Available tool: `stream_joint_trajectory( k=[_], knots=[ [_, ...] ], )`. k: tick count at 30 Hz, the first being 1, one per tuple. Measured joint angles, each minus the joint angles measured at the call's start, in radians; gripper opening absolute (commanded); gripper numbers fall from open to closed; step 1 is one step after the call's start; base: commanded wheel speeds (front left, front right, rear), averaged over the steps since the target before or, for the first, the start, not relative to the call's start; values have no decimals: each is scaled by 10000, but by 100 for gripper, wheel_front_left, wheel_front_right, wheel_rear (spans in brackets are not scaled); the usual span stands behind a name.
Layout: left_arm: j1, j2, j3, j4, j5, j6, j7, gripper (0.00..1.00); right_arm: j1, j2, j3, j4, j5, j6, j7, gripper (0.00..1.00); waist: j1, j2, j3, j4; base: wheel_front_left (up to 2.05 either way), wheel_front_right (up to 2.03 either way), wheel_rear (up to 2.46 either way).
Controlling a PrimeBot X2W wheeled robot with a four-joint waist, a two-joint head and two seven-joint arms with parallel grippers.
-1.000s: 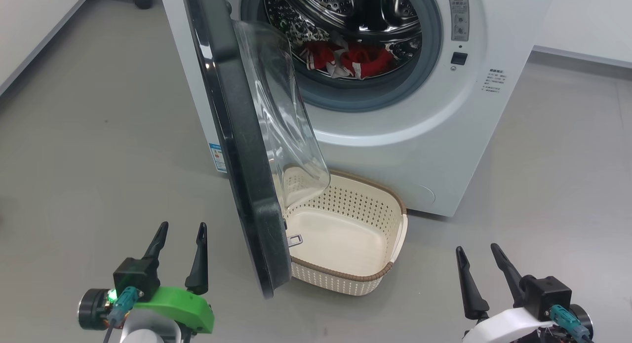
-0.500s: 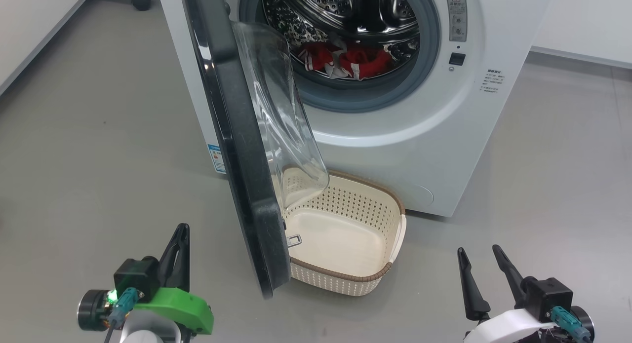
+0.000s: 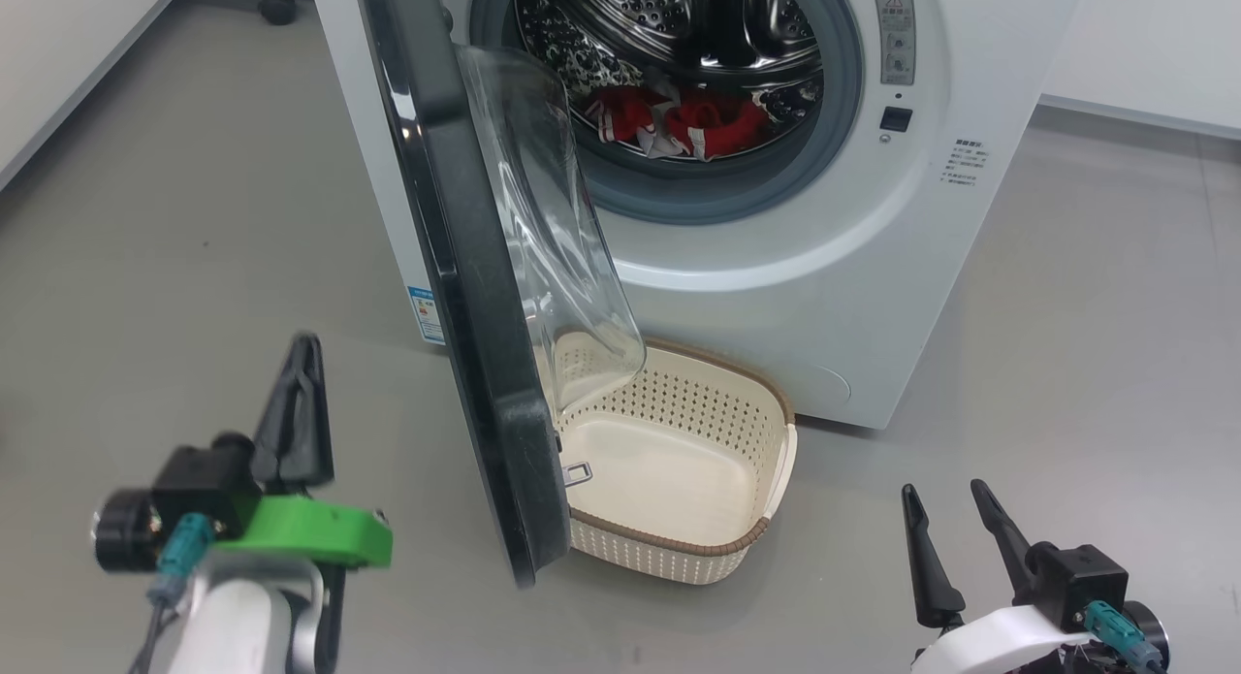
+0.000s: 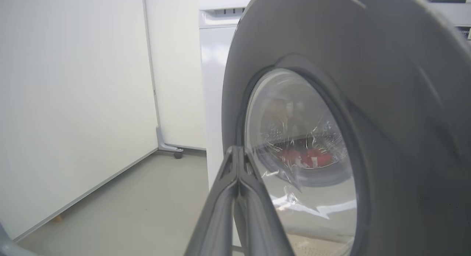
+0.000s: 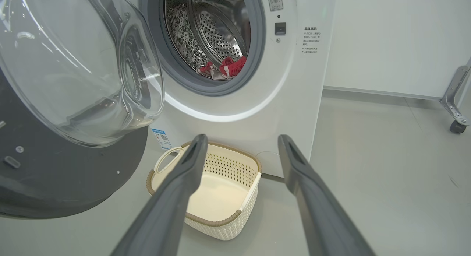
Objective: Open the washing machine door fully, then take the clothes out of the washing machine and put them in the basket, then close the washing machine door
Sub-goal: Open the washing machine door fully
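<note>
A smooth grey floor (image 3: 145,218) carries everything. The white washing machine (image 3: 776,296) stands on it, and the cream basket (image 3: 659,562) sits upright just before the machine's lower front. Behind, near the wall, rests a dark caster (image 3: 278,3), seemingly of a wheeled metal frame.

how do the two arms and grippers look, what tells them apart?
The left gripper sits on a green bracket with a black block, teal cable connector and pale forearm. The right gripper has the same black block and teal connector on a white bracket. Both have two long, tapered dark jaws.
</note>
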Motion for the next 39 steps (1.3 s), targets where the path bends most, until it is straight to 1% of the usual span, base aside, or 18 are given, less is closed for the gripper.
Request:
stream_joint_trajectory(
  k=[1, 2, 9, 12, 15, 17, 21, 23, 26, 30, 34, 39],
  knots=[
    [-147, 0, 36, -314, 35, 61, 0, 0, 0, 17, -10, 0, -29, 0, 0, 100, 0, 0, -7, 2, 0, 0, 0],
    [-404, 0, 88, -938, 123, 67, -2, 0, 3, 56, -23, 0, -42, 2, 0, 100, 0, 0, -19, 5, 0, 0, 0],
    [-1299, -2, -77, -3145, 497, 61, -58, 0, 18, 138, -94, 0, -56, 2, 0, 100, 0, 0, -55, 35, 0, 0, 0],
    [-1592, -2, -451, -3837, 560, 0, -61, 0, 20, 150, -113, 0, -69, 44, 0, 100, 0, 0, -62, 47, 0, 0, 0],
    [-1652, -4, -1064, -4343, 587, -198, -59, 0, 20, 174, -109, 0, -81, 86, 0, 100, 0, 0, -74, 40, 0, 0, 0],
    [-1648, 0, -1434, -4489, 581, -328, -59, 0, 19, 203, -59, 35, -130, 163, 0, 100, 0, 0, -102, 1, 0, 0, 0],
    [-1502, 10, -2326, -4777, 389, -660, 73, 0, 20, 263, -25, 67, -140, 186, 0, 100, 0, 0, -159, -121, 0, 0, 0],
    [-1320, 15, -2888, -4855, 38, -813, 408, 0, 21, 267, -31, 75, -142, 196, 0, 100, 0, 0, -202, -171, 0, 0, 0],
    [-951, 42, -3557, -4918, -251, -922, 903, 0, 59, 278, -65, 75, -142, 205, 0, 100, 0, 0, -246, -224, 0, 0, 0],
    [-377, 75, -4194, -4683, -669, -965, 1755, 0, 159, 320, -79, 75, -150, 209, 0, 100, 0, 0, -269, -264, 0, 0, 0],
    [167, 128, -4615, -4372, -815, -965, 2483, 0, 187, 366, -88, 77, -213, 251, 0, 100, 0, 0, -283, -300, 0, 0, 0],
    [453, 138, -4654, -4111, -809, -907, 2930, 0, 197, 378, -104, 77, -224, 263, 0, 100, 0, 0, -283, -333, 0, 0, 0]
  ],
)
